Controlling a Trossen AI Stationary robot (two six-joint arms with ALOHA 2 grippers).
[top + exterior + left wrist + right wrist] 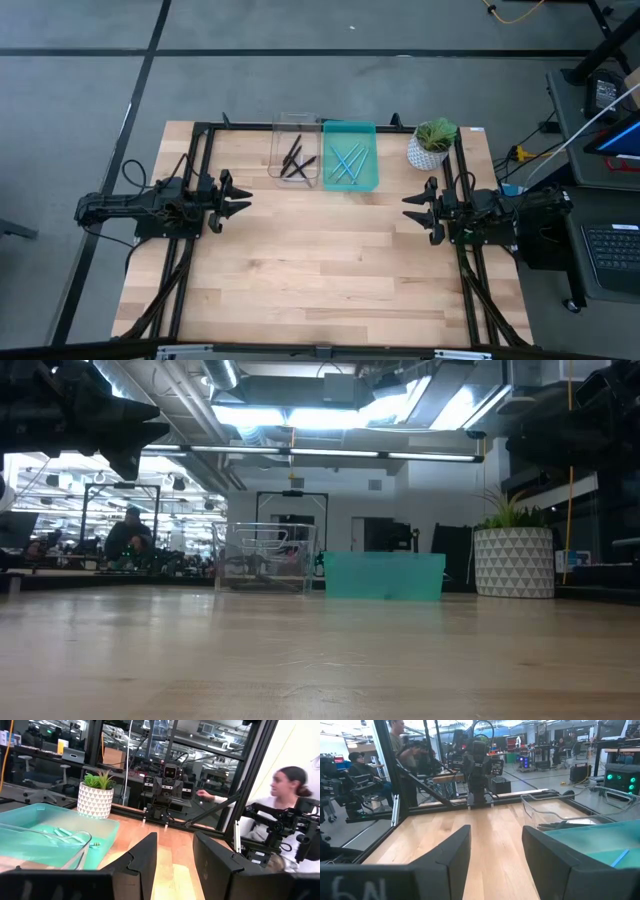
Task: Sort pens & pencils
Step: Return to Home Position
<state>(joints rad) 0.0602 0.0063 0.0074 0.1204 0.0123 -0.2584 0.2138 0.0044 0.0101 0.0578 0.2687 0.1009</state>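
Note:
A clear bin (pixel 295 150) at the table's far edge holds several dark pens (pixel 297 160). Beside it on the right, a teal bin (pixel 351 155) holds several light blue pencils (pixel 346 162). Both bins stand side by side in the low view, the clear bin (pixel 264 556) left of the teal bin (pixel 384 575). My left gripper (pixel 240 199) hovers open at the table's left side, holding nothing. My right gripper (pixel 412 208) hovers open at the right side, also holding nothing. The left wrist view shows the teal bin (pixel 45 834); the right wrist view shows both bins (pixel 580 832).
A potted plant in a white patterned pot (pixel 431 145) stands at the far right corner, right of the teal bin. A black frame (pixel 200 140) runs along the table's far and side edges. Bare wood (pixel 320 260) fills the middle and near part. People sit beyond the table (pixel 287 790).

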